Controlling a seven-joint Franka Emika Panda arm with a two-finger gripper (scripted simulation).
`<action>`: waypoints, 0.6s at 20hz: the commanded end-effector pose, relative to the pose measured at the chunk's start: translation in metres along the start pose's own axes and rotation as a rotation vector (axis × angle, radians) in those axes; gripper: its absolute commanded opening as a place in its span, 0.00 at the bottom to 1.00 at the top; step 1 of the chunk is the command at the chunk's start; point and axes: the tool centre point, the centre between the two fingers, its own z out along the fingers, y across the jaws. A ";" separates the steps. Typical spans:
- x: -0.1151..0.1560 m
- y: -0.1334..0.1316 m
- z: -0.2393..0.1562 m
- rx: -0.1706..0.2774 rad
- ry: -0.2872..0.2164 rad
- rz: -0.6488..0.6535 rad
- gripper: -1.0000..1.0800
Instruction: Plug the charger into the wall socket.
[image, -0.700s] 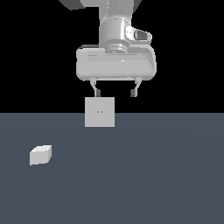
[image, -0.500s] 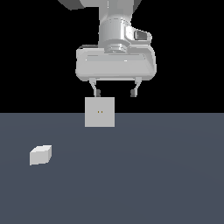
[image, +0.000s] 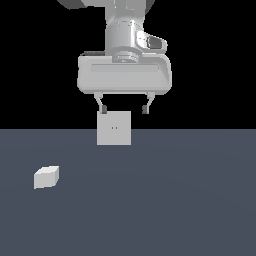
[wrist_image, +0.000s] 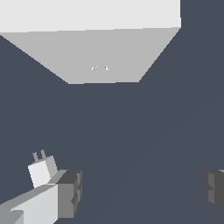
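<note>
Hovering in front of the socket (image: 114, 128), the gripper (image: 124, 109) has its jaws wide open and empty. The charger (image: 46, 177), a small white block, probably light and rigid, lies on the tabletop (image: 175, 200) well apart from the socket; gripping its flat sides, clear of the prongs (wrist_image: 39, 155), looks best.

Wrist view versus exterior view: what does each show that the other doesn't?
Wrist only: the two prongs on the charger, and the socket's thick top face. Exterior only: the arm above the open gripper, and the charger lying apart toward that view's left. Both: charger, socket with its two holes, grey floor, nothing gripped.
</note>
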 end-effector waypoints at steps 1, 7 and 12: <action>-0.003 -0.008 0.004 0.003 0.018 -0.018 0.96; -0.012 -0.033 0.016 0.014 0.080 -0.074 0.96; -0.022 -0.057 0.029 0.025 0.139 -0.128 0.96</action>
